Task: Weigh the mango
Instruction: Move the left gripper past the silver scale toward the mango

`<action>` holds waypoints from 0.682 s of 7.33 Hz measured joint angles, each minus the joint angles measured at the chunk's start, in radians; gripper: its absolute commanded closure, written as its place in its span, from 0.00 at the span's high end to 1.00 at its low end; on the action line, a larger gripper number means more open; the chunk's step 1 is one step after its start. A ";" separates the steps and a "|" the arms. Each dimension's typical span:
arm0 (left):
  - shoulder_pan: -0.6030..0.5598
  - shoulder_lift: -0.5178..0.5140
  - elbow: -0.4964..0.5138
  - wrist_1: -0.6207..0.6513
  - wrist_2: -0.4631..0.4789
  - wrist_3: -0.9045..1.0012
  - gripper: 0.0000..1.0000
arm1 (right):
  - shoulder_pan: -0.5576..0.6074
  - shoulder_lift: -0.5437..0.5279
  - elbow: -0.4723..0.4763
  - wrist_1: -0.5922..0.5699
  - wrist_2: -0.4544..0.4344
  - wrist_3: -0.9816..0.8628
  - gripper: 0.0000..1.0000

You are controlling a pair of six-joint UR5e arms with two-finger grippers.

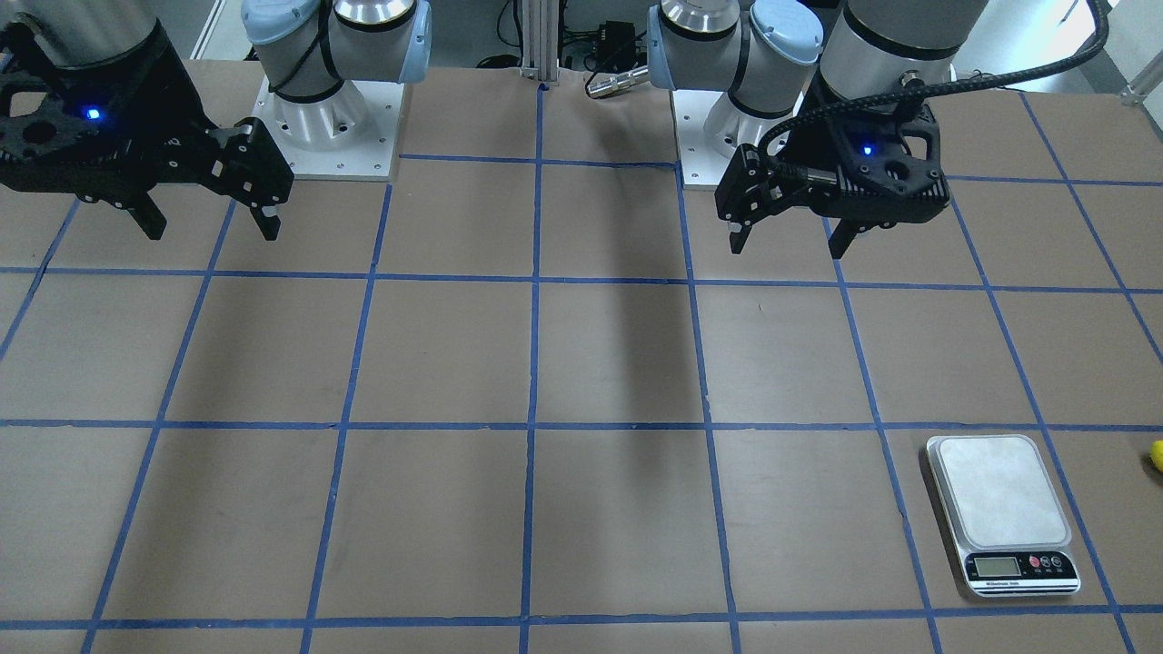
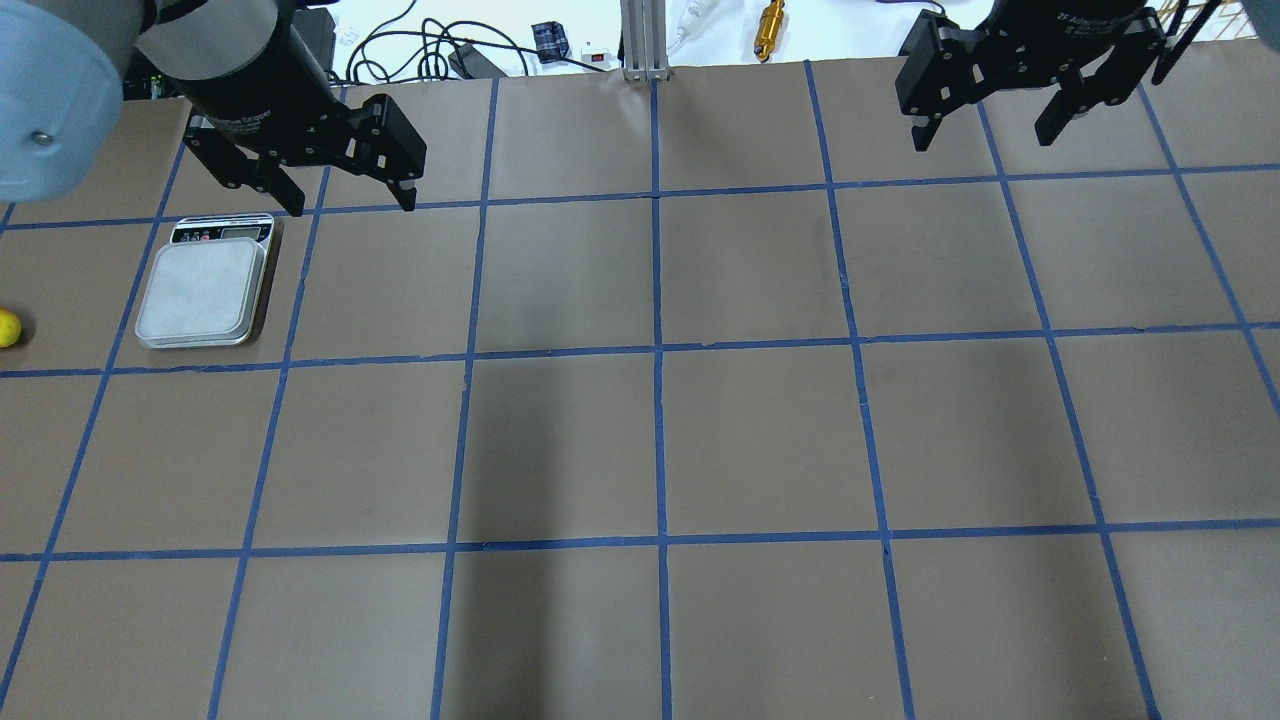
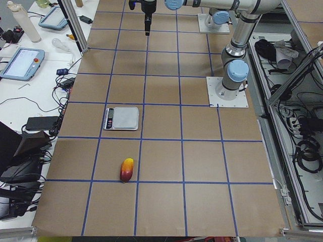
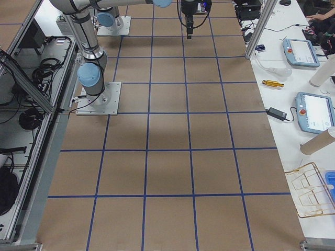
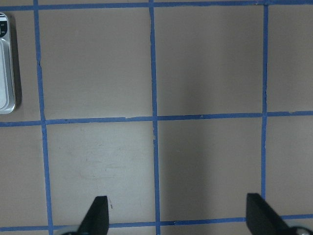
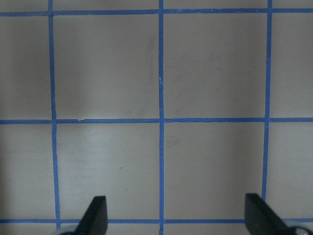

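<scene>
We have yet to begin — the mango [image 3: 127, 170] lies near the scale [image 3: 121, 118], not on it, while our left gripper [image 2: 350, 207] and right gripper [image 2: 982, 140] hang spread and empty.

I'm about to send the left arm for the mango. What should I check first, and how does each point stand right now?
1. Scale platform bare: ok.
2. Mango lying free, apart from the scale: ok.
3. Left gripper open and empty: ok.
4. Right gripper open, well away from mango and scale: ok.
5. Scale display reads zero: cannot tell, too small.
6. Mango visible to the left wrist camera: not ok, only the scale's edge shows there.
</scene>
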 measured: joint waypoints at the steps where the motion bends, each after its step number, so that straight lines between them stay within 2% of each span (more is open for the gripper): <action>1: 0.000 0.000 -0.001 -0.001 0.000 0.002 1.00 | 0.000 0.000 0.000 0.000 0.000 0.000 1.00; 5: 0.011 0.022 -0.009 -0.021 0.001 0.108 1.00 | 0.000 0.000 0.000 0.000 -0.001 0.000 1.00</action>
